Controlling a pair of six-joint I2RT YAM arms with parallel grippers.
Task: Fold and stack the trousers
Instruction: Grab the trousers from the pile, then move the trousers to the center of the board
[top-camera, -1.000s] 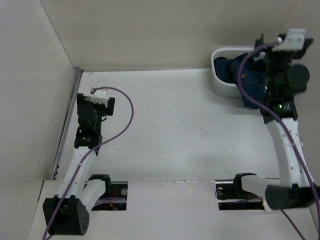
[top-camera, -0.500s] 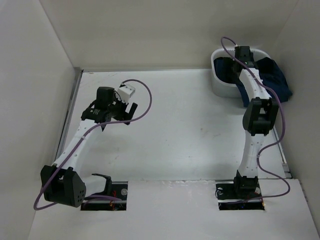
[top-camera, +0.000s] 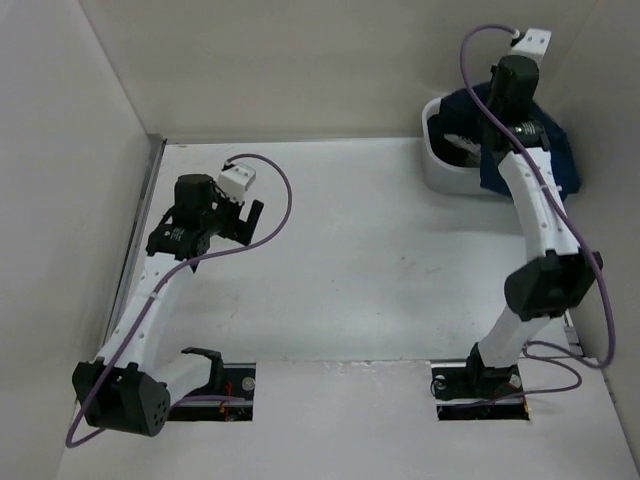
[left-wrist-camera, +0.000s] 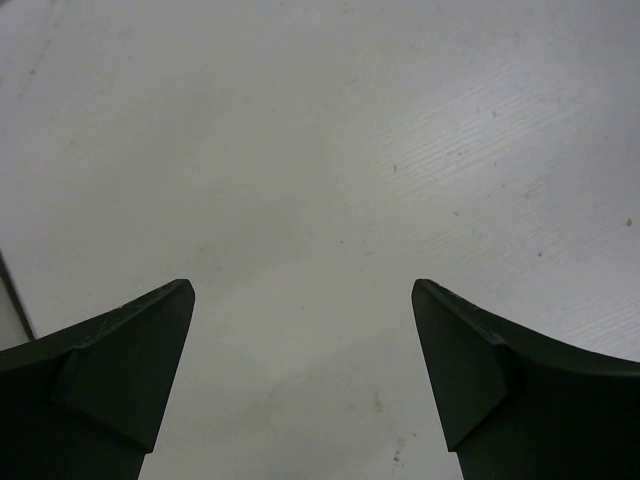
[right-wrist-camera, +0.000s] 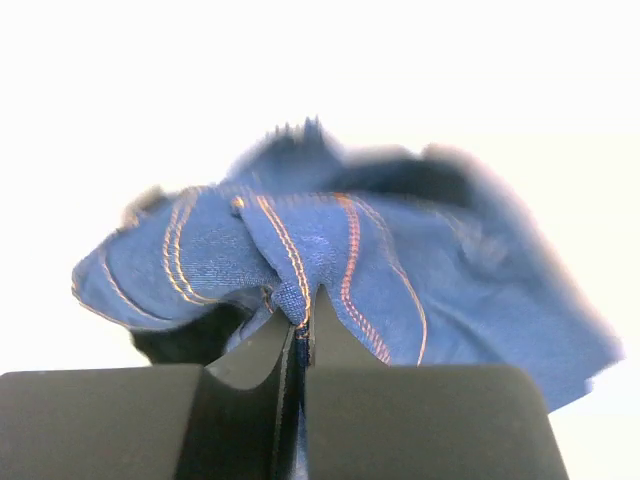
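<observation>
Step in hand, as I judged it: getting the jeans (right-wrist-camera: 400, 270) out of the bin (top-camera: 437, 172), the pick before any folding. No fold had been made and nothing was laid flat.

The right gripper (right-wrist-camera: 302, 318) was pinched tight on a stitched fold of the denim, with no gap between the fingers and the cloth bunched right above the tips. The right arm reached high over the far right corner of the table (top-camera: 380, 250), wrist above the bin.

The left gripper (left-wrist-camera: 300, 300) was spread wide and held nothing, with only bare table between its fingers. It hung over the left part of the table, well apart from the jeans.

Jeans: at the far right corner, partly in the bin and partly spilled over its right side. From above I couldn't tell how much was inside. The arm covered part of them.

Look: dark blue denim with orange double stitching along the seams, crumpled into a lump, several layers folded over each other. No leg or waistband could be told apart. No patch was in view. The right wrist picture was blown out and blurred at the edges.

Next move, my guess: lift until the whole garment was free of the bin rim, then carry it to the open middle of the table. A one-point hold on a bunch like that would leave the legs dangling and twisted, so the left arm would have to take a second hold to spread them. Risk: the cloth could snag on the rim or drag the bin along.
</observation>
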